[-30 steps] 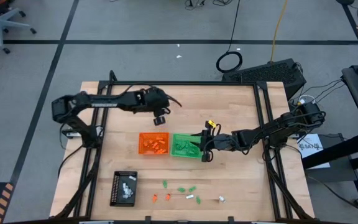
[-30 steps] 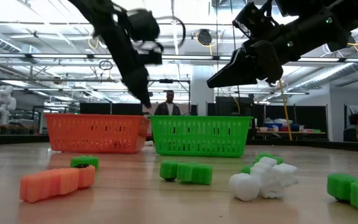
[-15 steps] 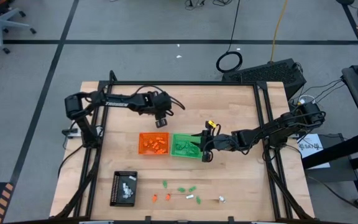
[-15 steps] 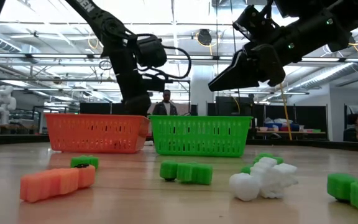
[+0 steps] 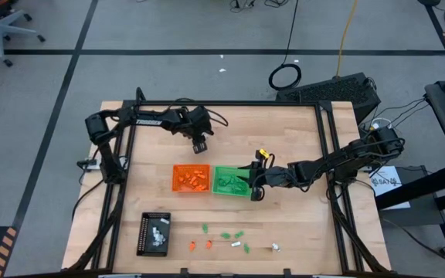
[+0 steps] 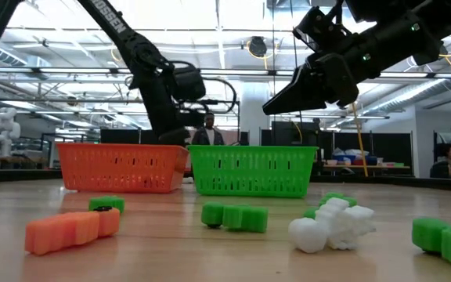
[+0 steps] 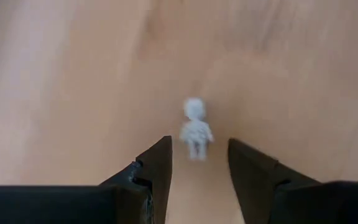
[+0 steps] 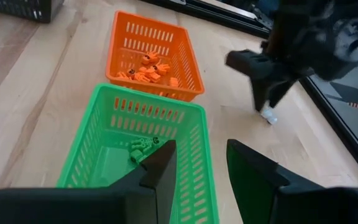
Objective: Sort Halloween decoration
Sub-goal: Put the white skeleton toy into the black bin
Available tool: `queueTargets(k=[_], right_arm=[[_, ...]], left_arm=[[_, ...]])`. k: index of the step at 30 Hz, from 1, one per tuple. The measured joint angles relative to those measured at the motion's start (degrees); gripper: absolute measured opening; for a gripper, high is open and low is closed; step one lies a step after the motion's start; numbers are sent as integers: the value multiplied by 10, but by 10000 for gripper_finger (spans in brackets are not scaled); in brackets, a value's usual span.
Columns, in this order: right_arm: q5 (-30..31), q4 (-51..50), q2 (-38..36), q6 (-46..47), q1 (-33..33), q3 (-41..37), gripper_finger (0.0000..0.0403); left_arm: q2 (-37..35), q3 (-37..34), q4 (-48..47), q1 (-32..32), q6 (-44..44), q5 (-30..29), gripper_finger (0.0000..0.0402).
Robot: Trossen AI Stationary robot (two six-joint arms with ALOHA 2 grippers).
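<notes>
White figurine (image 7: 196, 128) | beyond left hand (image 7: 198, 163) open fingers | bare wood around

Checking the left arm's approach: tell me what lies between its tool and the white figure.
Only bare table separates the open left tool from the white figure, per the left wrist view.

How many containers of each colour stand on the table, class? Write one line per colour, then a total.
Orange basket: 1
Green basket: 1
Black tray: 1
Total: 3
</notes>
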Motion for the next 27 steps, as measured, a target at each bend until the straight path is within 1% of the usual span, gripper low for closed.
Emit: queueTargets(k=[5,8,11,14,18,24,27], right_arm=[[0,-1,0,1,0,0,128],[0,-2,0,0,0,0,128],[0,-1,0,2,0,0,128],[0,1,0,2,0,0,128],[0,1,0,2,0,0,128],[0,5,0,2,0,0,128],[0,5,0,2,0,0,128]], left_arm=[[28,1,7,-7,-2,0,148],[34,2,9,-7,-3,0,148],[34,2,10,-7,-2,0,138],[34,1,14,-7,3,1,119],[34,1,17,-7,19,3,84],[35,0,21,-6,29,1,13],[35,0,23,-7,29,1,8]])
